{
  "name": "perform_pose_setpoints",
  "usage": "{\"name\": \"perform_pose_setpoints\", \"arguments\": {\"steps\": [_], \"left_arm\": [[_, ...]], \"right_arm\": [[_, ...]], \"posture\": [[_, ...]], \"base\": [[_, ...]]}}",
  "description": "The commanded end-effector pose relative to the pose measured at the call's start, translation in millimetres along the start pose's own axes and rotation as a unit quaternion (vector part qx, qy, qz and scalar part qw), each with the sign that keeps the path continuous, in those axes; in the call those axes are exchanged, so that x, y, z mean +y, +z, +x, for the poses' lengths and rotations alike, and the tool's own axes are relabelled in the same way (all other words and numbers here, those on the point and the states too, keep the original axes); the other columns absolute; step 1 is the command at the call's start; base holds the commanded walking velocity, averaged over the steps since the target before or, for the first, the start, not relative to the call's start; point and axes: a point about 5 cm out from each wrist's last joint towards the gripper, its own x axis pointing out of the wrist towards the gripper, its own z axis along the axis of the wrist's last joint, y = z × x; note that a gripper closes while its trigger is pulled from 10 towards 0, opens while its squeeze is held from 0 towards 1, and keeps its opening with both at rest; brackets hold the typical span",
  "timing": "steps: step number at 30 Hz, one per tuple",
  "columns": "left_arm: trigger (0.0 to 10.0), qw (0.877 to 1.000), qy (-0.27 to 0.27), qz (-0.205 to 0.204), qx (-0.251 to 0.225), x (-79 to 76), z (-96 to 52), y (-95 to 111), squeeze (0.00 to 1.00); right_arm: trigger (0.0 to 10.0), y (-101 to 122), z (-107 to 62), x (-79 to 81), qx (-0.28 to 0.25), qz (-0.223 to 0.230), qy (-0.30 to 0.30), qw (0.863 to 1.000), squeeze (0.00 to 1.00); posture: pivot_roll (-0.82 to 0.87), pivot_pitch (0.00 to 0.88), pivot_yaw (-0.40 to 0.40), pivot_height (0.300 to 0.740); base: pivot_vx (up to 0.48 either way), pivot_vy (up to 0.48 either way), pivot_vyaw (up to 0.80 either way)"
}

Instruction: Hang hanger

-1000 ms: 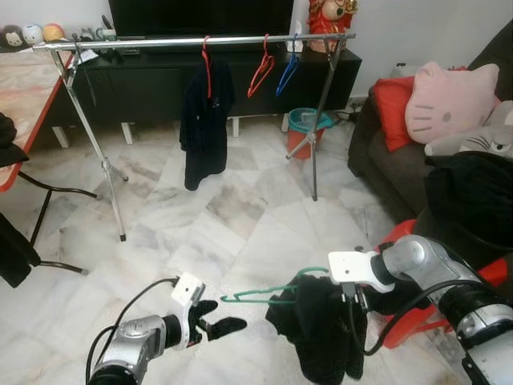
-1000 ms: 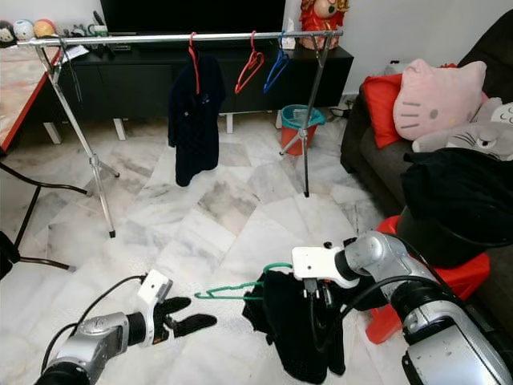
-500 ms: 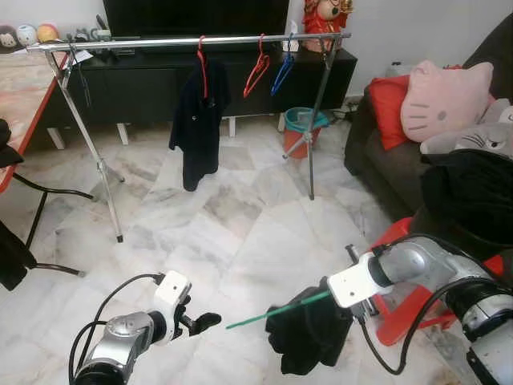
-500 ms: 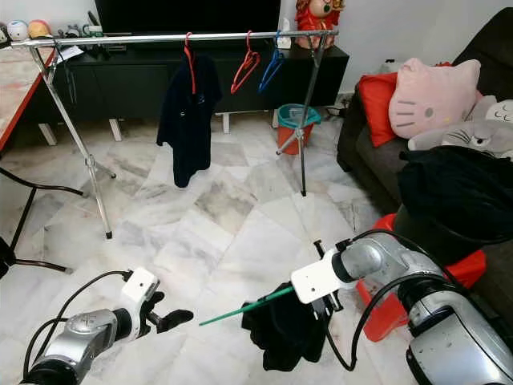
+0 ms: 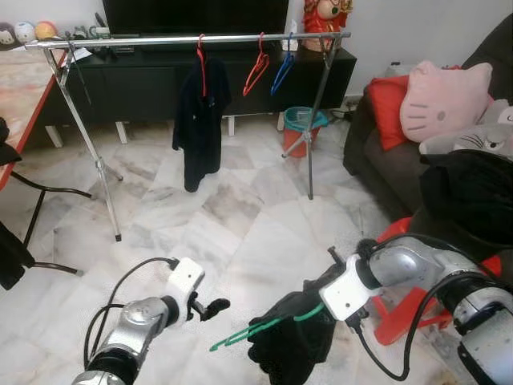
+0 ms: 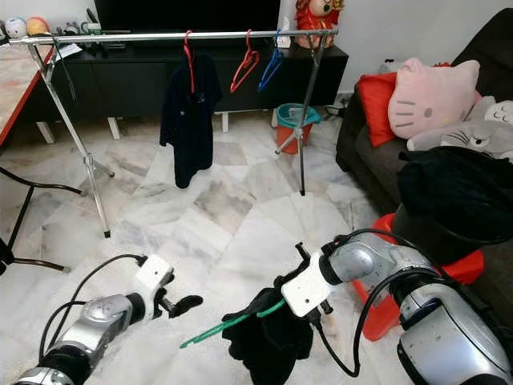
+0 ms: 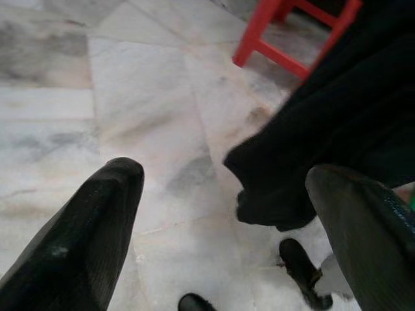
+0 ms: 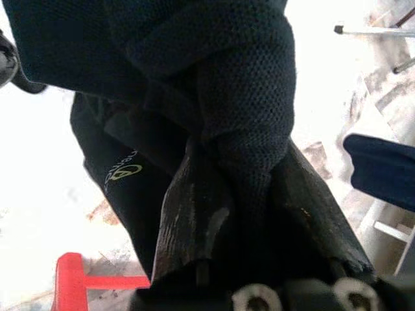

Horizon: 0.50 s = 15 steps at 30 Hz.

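Note:
My right gripper (image 5: 314, 287) is shut on a black garment (image 5: 288, 346) that hangs from a green hanger (image 5: 255, 331) low over the floor. The hanger's free end slopes down towards my left. In the right wrist view the fingers (image 8: 201, 227) pinch the dark fabric (image 8: 246, 123). My left gripper (image 5: 210, 307) is open, just left of the hanger's tip and apart from it. In the left wrist view its fingers (image 7: 97, 233) are spread wide, with the garment (image 7: 343, 129) ahead. The clothes rack rail (image 5: 144, 42) stands at the back.
On the rail hang a dark garment (image 5: 199, 120) on a red hanger, an empty red hanger (image 5: 258, 70) and a blue hanger (image 5: 282, 72). A teal bin (image 5: 304, 122) sits by the rack's foot. A sofa with a pink cushion (image 5: 445, 100) and a red stool (image 5: 417, 297) are at right.
The right gripper has turned, so the green hanger now slopes down to the left and the garment hangs lower. The left gripper has moved a little towards the hanger's tip.

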Motion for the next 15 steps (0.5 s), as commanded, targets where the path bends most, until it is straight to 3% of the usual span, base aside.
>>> {"name": "perform_pose_setpoints", "arguments": {"steps": [1, 5, 15], "left_arm": [[10.0, 0.999, -0.028, 0.032, 0.007, -4.4, 3.4, 3, 0.0], [10.0, 0.996, -0.072, 0.06, 0.007, -12.9, 6.0, 4, 0.0], [10.0, 0.989, -0.125, 0.074, 0.009, -22.1, 9.3, 5, 0.0]], "right_arm": [[0.0, -1, -4.0, -5.8, 0.003, -0.009, -0.006, 1.0, 0.0], [0.0, -1, -1.3, -4.0, 0.006, -0.008, -0.005, 1.0, 0.0], [0.0, 0, 7.8, -7.5, 0.019, 0.0, -0.018, 1.0, 0.0]], "posture": [[0.08, 0.0, -0.114, 0.74], [0.08, 0.0, -0.117, 0.74], [0.08, 0.0, -0.117, 0.74]], "base": [[0.0, 0.0, 0.0], [0.0, 0.0, 0.0], [0.0, 0.0, 0.0]]}}
